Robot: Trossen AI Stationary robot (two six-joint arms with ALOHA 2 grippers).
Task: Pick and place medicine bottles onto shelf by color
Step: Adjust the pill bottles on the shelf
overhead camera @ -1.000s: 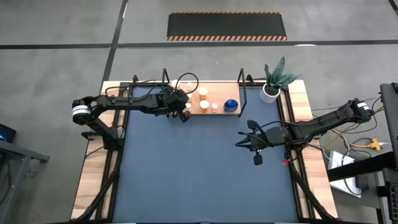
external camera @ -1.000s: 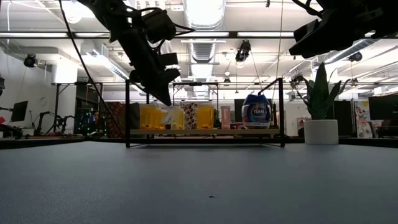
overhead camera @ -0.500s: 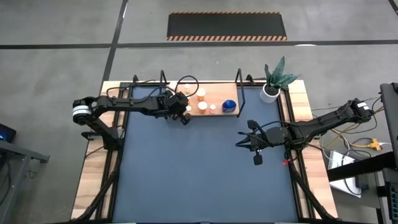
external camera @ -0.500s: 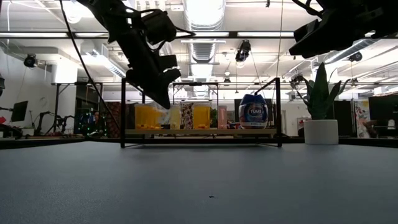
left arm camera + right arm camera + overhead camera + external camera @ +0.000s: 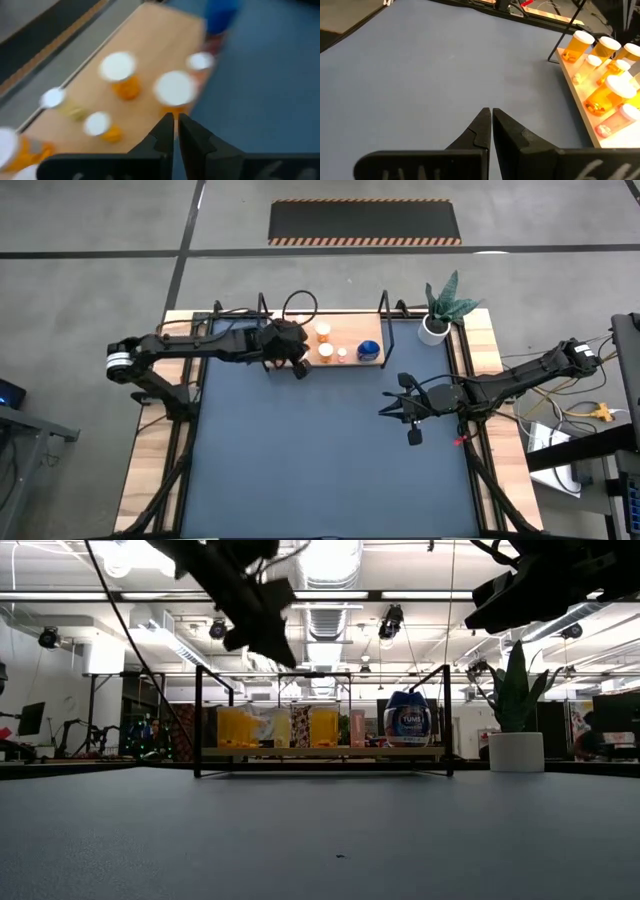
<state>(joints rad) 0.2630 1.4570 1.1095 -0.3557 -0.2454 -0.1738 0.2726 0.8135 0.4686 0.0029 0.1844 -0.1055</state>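
Note:
The shelf (image 5: 350,340) is a light-wood board with black wire ends and stands at the mat's far edge. Several orange bottles with white caps (image 5: 322,727) and one blue bottle (image 5: 408,720) stand upright on it. In the left wrist view their white caps (image 5: 175,87) show from above, with the blue bottle (image 5: 222,15) beyond. My left gripper (image 5: 297,368) (image 5: 175,125) is shut and empty. It hangs high above the shelf's left part (image 5: 283,652). My right gripper (image 5: 388,410) (image 5: 491,117) is shut and empty, raised over the mat's right side.
A white pot with a green plant (image 5: 436,320) stands on the table's far right corner, beside the shelf's right end. The dark-blue mat (image 5: 320,470) spreads out in front of the shelf. A black cable on my left arm loops above the shelf (image 5: 300,305).
My left gripper has risen higher over the shelf's left bottles. The shelf with its bottles slid a little toward the table's left before that.

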